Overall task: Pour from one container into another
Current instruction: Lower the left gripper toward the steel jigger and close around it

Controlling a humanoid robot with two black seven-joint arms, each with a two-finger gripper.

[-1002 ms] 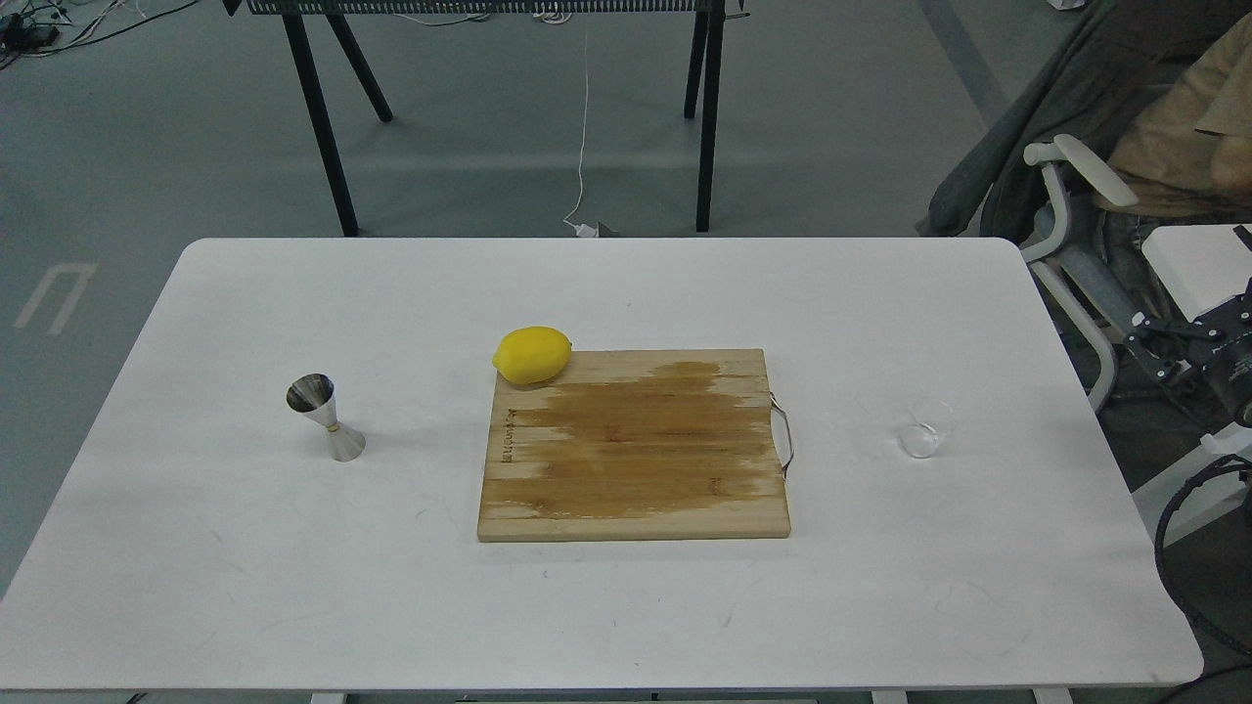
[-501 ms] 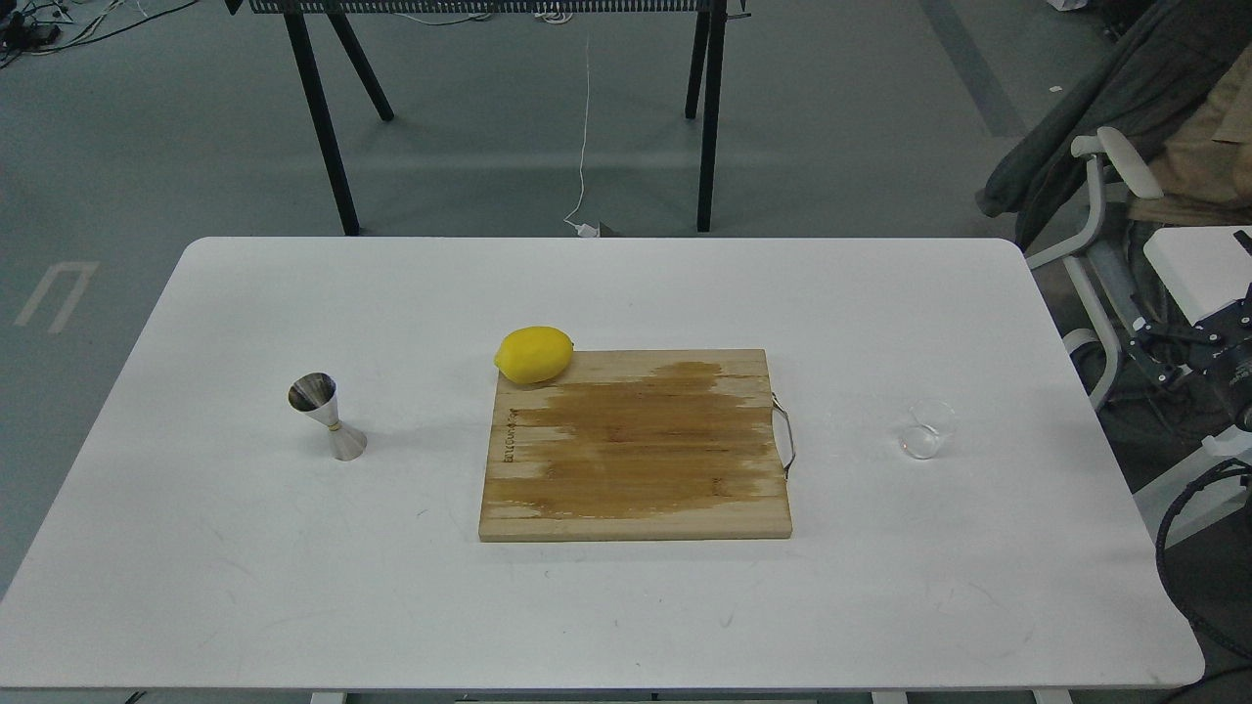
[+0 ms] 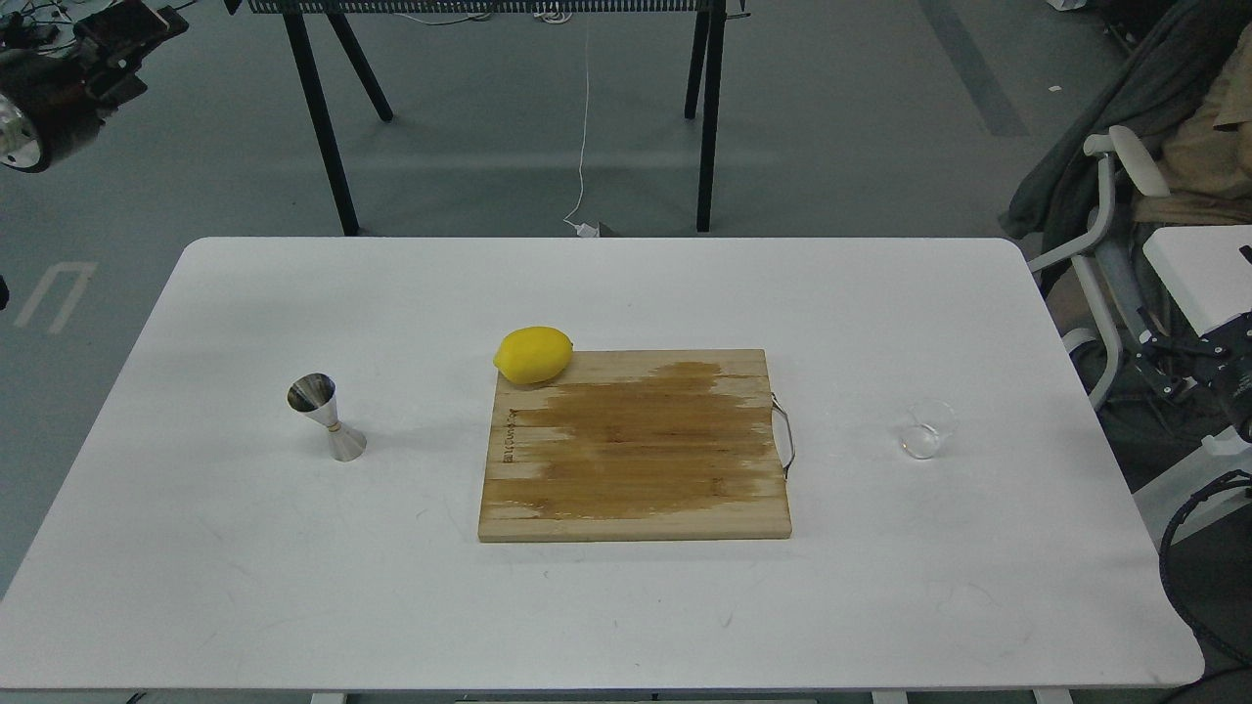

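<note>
The left tool (image 3: 117, 29) sits high at the far left, the right tool (image 3: 1188, 357) off the desk's (image 3: 626, 606) right edge; I cannot tell either's grip. Glass cup (image 3: 925, 430) stands right, jigger (image 3: 325, 417) left, well apart, cutting board (image 3: 636, 445) between. Nothing grasped; pouring appears unstarted.

A big white table (image 3: 606, 606) is standing on a grey floor (image 3: 831, 117). Behind it, black legs (image 3: 706, 117) of another table are showing, and a white cord (image 3: 584, 127) is hanging down to the floor. A chair (image 3: 1105, 196) with clothes is sitting at the right.
</note>
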